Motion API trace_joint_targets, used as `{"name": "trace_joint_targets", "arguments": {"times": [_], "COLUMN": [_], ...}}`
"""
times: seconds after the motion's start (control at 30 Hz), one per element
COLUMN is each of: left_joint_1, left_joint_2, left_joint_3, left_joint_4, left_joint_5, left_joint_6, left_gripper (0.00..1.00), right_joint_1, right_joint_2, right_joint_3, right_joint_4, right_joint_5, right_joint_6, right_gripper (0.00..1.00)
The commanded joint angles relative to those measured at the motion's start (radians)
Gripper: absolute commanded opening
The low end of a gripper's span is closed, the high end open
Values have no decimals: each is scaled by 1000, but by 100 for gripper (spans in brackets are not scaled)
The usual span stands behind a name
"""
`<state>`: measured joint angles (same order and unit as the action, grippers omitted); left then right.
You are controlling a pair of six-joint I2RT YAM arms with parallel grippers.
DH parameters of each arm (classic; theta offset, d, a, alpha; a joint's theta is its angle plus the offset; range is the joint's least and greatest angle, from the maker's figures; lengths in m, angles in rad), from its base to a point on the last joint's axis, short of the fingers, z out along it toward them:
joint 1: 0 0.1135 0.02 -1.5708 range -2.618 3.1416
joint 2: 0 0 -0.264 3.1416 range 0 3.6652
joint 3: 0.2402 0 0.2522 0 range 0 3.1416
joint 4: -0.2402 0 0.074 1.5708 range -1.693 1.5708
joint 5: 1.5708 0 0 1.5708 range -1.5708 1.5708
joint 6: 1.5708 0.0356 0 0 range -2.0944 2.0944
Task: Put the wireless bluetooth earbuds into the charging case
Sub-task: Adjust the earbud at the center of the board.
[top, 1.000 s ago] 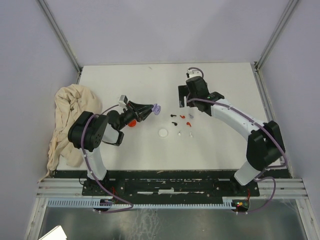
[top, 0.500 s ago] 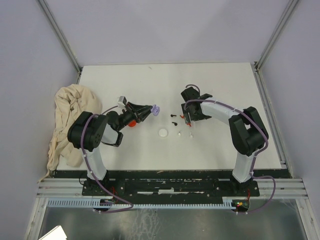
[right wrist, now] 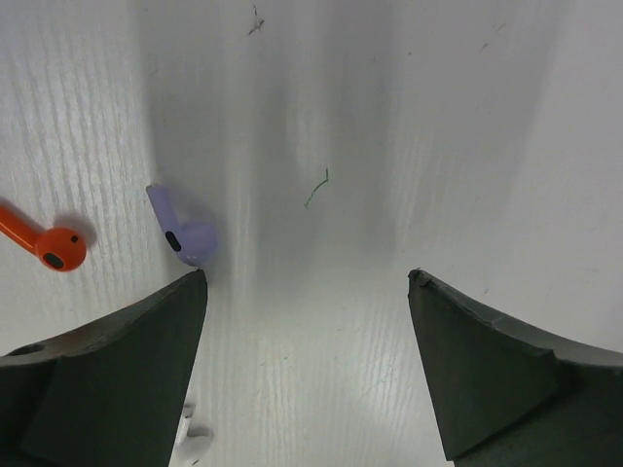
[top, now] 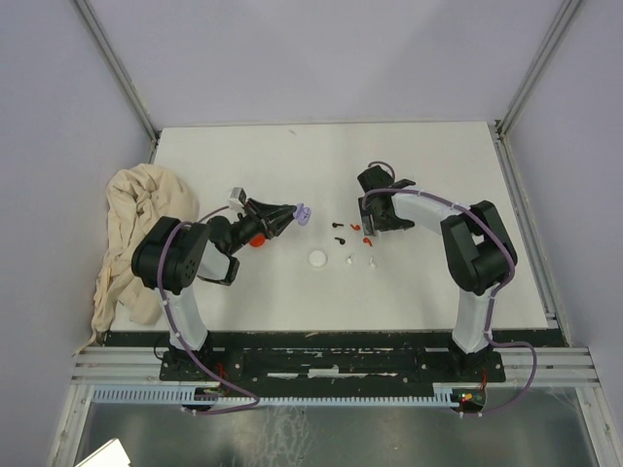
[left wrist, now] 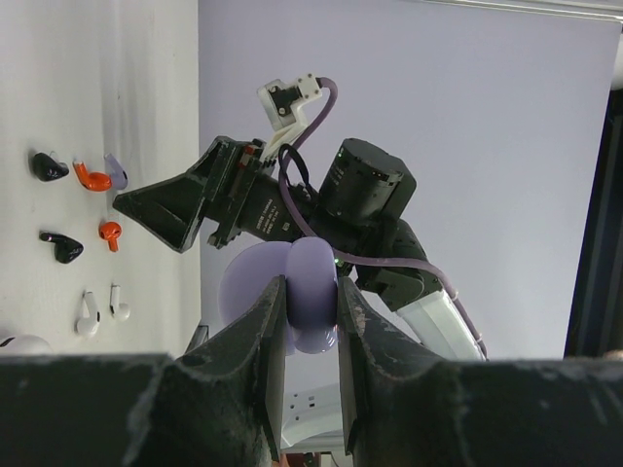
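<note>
My left gripper (left wrist: pixel 310 294) is clamped edge-on upon the lilac round plastic charging case (left wrist: pixel 313 261), holding it up off the white table (top: pixel 438 175). My right gripper (right wrist: pixel 307 292) stands wide and empty, low over the table, with one lilac stemmed plastic earbud (right wrist: pixel 185 233) just beside a finger. The black earbuds (left wrist: pixel 49 165), orange-red earbuds (left wrist: pixel 92 178) and white earbuds (left wrist: pixel 88 316) lie loose nearby and none appears seated, so I judge insertion not yet begun.

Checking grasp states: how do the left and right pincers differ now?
Left black pincer is shut on the lilac round plastic case; right black pincer is open, holding nothing. Left aims sideways; right aims down at the white table, near a tiny lilac earbud. Both have two fingers.
</note>
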<state>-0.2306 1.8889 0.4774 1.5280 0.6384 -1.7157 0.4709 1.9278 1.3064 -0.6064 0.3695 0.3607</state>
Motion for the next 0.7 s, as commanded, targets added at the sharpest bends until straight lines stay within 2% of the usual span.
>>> {"name": "trace_joint_targets", "arguments": {"times": [0.0,0.67], "left_joint_1": [5,21], "left_joint_2": [15,26], "left_joint_3": [13,12], "left_joint_4": [202,202], "left_joint_5": [26,33], "left_joint_6": [10,10], "left_gripper": [3,3], "right_joint_1": [-15,-52], "right_joint_2": [45,133], "right_joint_3": [43,183], "right_joint_4": [23,29], "right_joint_5": [7,-27], "right_joint_6": [3,-17], "right_gripper": [92,92]}}
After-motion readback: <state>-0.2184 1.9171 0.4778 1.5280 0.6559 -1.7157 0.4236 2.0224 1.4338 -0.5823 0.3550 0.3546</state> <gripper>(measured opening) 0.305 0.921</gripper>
